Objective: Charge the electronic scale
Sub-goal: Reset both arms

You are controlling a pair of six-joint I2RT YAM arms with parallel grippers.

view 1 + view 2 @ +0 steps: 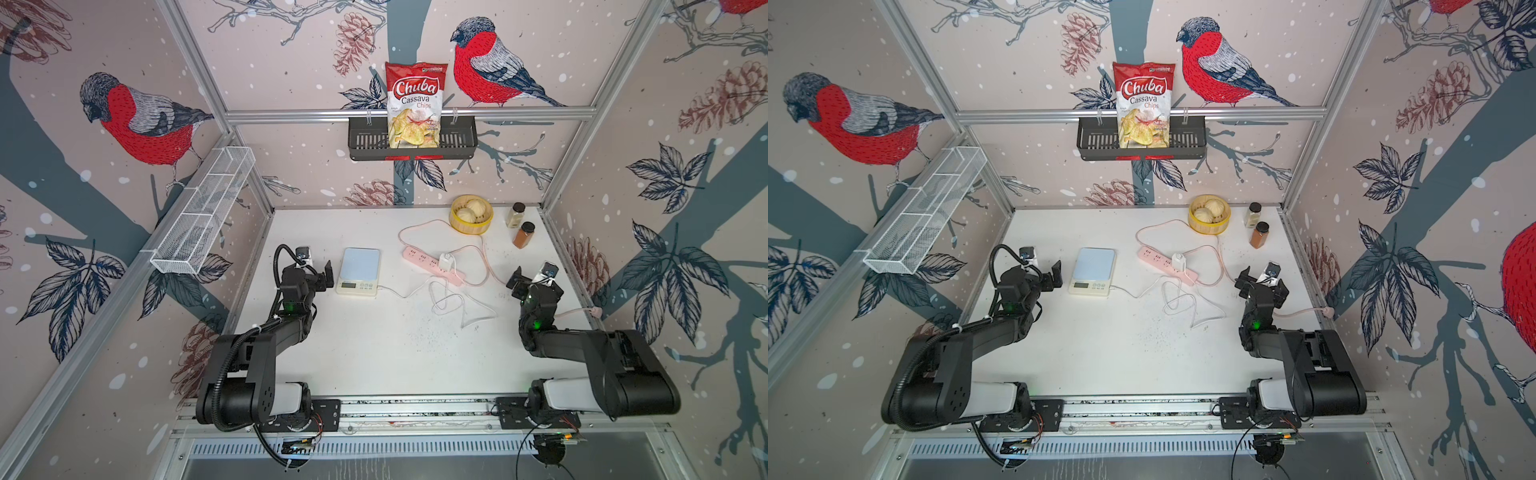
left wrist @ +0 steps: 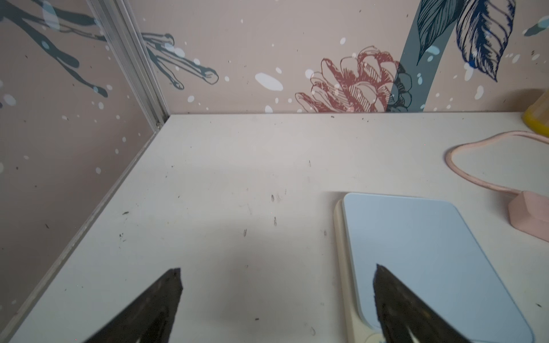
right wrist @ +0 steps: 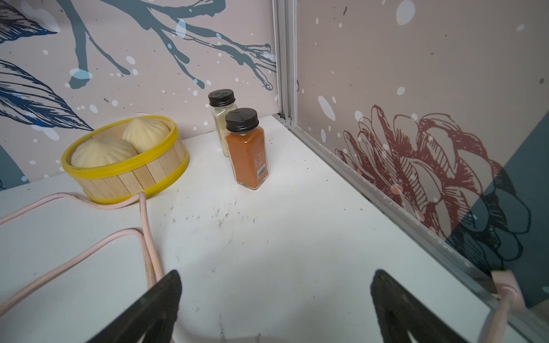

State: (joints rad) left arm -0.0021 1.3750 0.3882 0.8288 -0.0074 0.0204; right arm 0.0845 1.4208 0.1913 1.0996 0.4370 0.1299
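The electronic scale (image 1: 359,270) (image 1: 1094,270) lies flat on the white table left of centre, display end toward me. Its pale blue plate (image 2: 416,252) fills the left wrist view beside one finger. A thin white cable (image 1: 444,299) loops from the scale's near right side toward a white charger (image 1: 446,262) sitting on the pink power strip (image 1: 432,266). My left gripper (image 1: 320,274) (image 2: 277,268) hovers open just left of the scale, holding nothing. My right gripper (image 1: 534,282) (image 3: 276,271) stands open and empty near the right wall, beside the pink cord (image 3: 148,237).
A yellow-rimmed steamer basket (image 1: 473,229) with buns and two spice jars (image 1: 524,235) stand at the back right. A chips bag (image 1: 413,104) sits in a black wall basket. A wire rack (image 1: 203,212) hangs on the left wall. The pink cord runs to the right wall (image 1: 596,311).
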